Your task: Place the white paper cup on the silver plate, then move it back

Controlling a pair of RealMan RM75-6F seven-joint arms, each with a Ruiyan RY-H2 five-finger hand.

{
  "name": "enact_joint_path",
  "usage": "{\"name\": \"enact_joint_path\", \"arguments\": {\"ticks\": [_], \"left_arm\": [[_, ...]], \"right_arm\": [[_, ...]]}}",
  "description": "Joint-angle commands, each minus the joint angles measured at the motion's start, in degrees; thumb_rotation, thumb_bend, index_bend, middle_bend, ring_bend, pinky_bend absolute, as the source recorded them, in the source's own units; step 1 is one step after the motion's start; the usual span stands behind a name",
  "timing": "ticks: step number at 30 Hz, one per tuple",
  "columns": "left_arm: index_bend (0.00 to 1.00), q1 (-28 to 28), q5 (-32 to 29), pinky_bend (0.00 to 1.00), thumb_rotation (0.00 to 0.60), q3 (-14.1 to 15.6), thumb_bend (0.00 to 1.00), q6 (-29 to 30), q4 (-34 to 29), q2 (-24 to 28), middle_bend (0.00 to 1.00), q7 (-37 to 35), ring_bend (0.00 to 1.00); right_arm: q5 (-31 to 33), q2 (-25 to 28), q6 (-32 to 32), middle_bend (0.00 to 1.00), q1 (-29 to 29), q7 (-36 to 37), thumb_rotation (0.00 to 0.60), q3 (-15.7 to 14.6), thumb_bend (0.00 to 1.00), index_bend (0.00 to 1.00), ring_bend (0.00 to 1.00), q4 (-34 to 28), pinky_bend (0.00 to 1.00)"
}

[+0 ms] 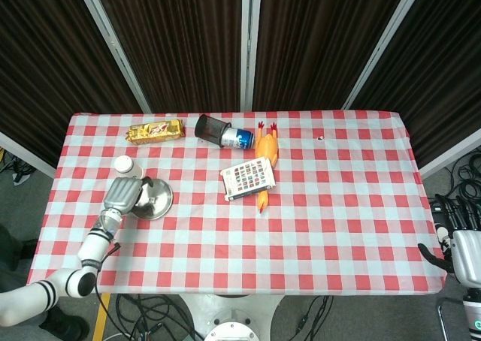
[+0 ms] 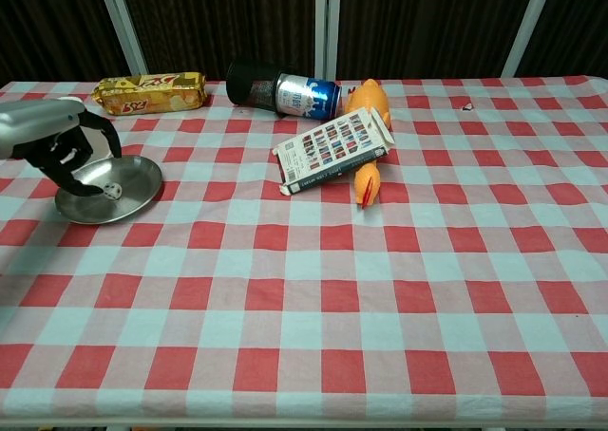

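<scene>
Left hand [image 1: 122, 194] sat over the near-left rim of the silver plate [image 1: 155, 202], fingers curled downward and spread a little, nothing gripped; fingertips [image 2: 106, 147] hovered over the plate bowl in chest view. White paper cup [image 1: 124, 165] stood upright just beyond the hand, off the plate, near the table's left edge; in chest view the hand hid it. Biscuit packet [image 1: 155, 131] lay further back from the hand, close to the far edge. To the hand's right, well apart: tipped black cup [image 1: 209, 128] with a blue can [image 1: 237, 138] in its mouth, a rubber chicken [image 1: 265, 157], and a printed box [image 1: 248, 179] lying on the chicken. Checked tablecloth [image 1: 338, 221] was bare across the near strip and whole right half. Right hand [image 1: 460, 243] hung off the table's right edge, fingers pointing forward and apart, holding nothing.
</scene>
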Motion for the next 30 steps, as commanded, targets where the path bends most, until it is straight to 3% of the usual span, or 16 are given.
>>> {"name": "enact_joint_path", "arguments": {"ticks": [1, 3, 6, 12, 15, 17, 23, 30], "left_arm": [[0.34, 2.3, -0.9, 0.95, 0.6, -1.1, 0.17, 3.5, -2.5, 3.2, 0.74, -1.6, 0.79], [0.34, 3.2, -2.1, 0.92, 0.6, -2.1, 0.16, 4.7, -2.2, 3.8, 0.71, -3.4, 0.75], [0.34, 4.0, -5.3, 0.79, 0.6, -3.8, 0.16, 4.3, 0.3, 4.0, 0.63, -6.2, 0.61], [0.31, 4.2, -10.2, 0.4, 0.598, -6.3, 0.13, 0.3, 7.3, 1.7, 0.32, -12.3, 0.26], [0.27, 3.5, -10.3, 0.29, 0.536, -7.4, 0.13, -1.6, 11.5, -0.5, 0.23, -16.2, 0.17], [0.26, 3.0, -10.3, 0.26, 0.487, -8.3, 0.13, -3.8, 13.8, -1.7, 0.22, -20.2, 0.15], [0.26, 1.0, -8.5, 0.25, 0.442, -11.4, 0.13, -13.2, 17.2, -2.6, 0.22, -34.4, 0.15], [0.26, -1.5, -3.5, 0.25, 0.437, -10.6, 0.13, -16.0, 23.0, -5.3, 0.22, -39.5, 0.15]], "right_arm": [[-0.2, 0.0, 0.2, 0.12, 0.0, 0.1, 0.6, 0.0, 0.1, 0.03, 0.0, 0.1, 0.0], [-0.2, 0.1, 0.3, 0.12, -0.1, 0.2, 0.6, 0.1, 0.1, 0.03, 0.0, 0.1, 0.0], [-0.2, 0.0, 0.3, 0.12, -0.1, 0.4, 0.6, 0.1, 0.1, 0.03, 0.0, 0.3, 0.0], [0.2, 0.0, 0.1, 0.12, -0.2, 0.6, 0.6, 0.1, 0.1, 0.03, 0.0, 0.4, 0.0], [0.1, 0.1, 0.3, 0.13, -0.3, 0.6, 0.6, 0.1, 0.1, 0.03, 0.0, 0.4, 0.0], [0.1, 0.2, 0.5, 0.13, -0.4, 0.6, 0.6, 0.1, 0.1, 0.03, 0.0, 0.4, 0.0], [0.2, 0.3, 0.5, 0.13, -0.5, 0.1, 0.6, 0.1, 0.11, 0.03, 0.0, 0.0, 0.0], [0.4, 0.3, 0.4, 0.13, -0.5, -0.2, 0.6, 0.1, 0.1, 0.04, 0.0, -0.5, 0.0]]}}
